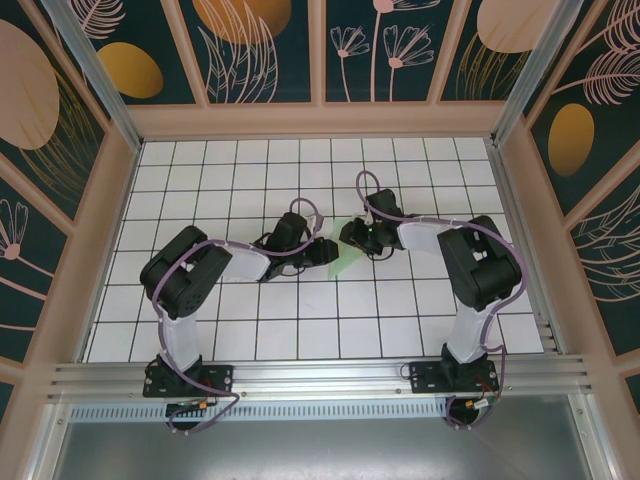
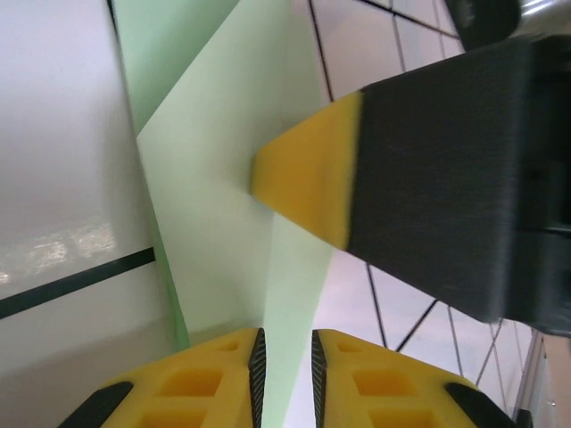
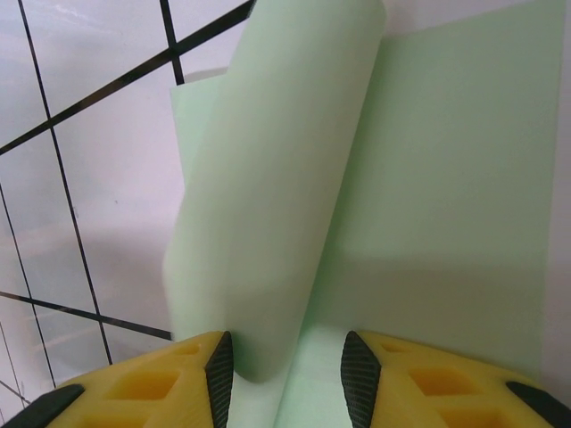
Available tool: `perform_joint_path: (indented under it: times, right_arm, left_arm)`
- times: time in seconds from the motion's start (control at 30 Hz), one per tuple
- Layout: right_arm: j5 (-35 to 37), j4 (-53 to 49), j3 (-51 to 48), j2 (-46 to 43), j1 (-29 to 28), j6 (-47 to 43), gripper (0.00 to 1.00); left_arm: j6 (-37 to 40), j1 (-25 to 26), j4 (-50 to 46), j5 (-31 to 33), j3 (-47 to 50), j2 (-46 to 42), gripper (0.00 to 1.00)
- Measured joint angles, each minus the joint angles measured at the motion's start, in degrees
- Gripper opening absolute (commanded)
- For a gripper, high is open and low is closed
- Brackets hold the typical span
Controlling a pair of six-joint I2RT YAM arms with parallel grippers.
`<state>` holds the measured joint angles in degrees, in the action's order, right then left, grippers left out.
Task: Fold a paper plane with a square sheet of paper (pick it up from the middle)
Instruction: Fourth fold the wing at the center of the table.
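Left gripper [image 2: 285,339]: 2 yellow fingers with black ribbed pads, jaws drawn almost together with a narrow slit between them. A strip of the pale mint-green sheet of thin paper [image 2: 205,178] fills that slit; I cannot tell whether the pads pinch it or only stand over it. Just beyond, the yellow fingertip [image 2: 308,178] of the right gripper, on its black finger body, touches the same sheet at a fold edge. Right gripper [image 3: 287,348]: jaws part-way apart, not clamped. A curled flap [image 3: 268,178] of the sheet rises through the gap, close against the pad on the picture's left, while the other pad stands clear of it. The flat part of the sheet [image 3: 446,178] lies under and beyond. From above, the left gripper [image 1: 322,250] and right gripper [image 1: 350,238] meet near the middle of the white black-gridded tile floor [image 1: 250,330]. The sheet [image 1: 345,264] lies there beneath both, 1 pointed part showing on the near side.
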<state>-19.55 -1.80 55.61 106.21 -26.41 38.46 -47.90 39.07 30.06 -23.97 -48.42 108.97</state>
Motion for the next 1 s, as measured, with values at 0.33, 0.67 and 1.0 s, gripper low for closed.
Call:
perform_joint_path:
  times: [0.33,0.67,1.0]
  right_arm:
    - [0.63,-1.7,1.14,0.72,-0.22,0.17,0.41]
    - [0.92,-1.18,0.85,0.7,-0.22,1.49,0.4]
    - [1.14,0.07,0.11,0.57,-0.2,3.61,0.37]
  left_arm:
    - [-0.92,-1.6,1.92,2.51,2.54,-5.2,0.25]
    - [-1.97,-1.57,3.48,-1.53,0.63,-0.59,0.25]
    - [-2.38,-1.57,3.54,-4.68,-1.57,2.25,0.23]
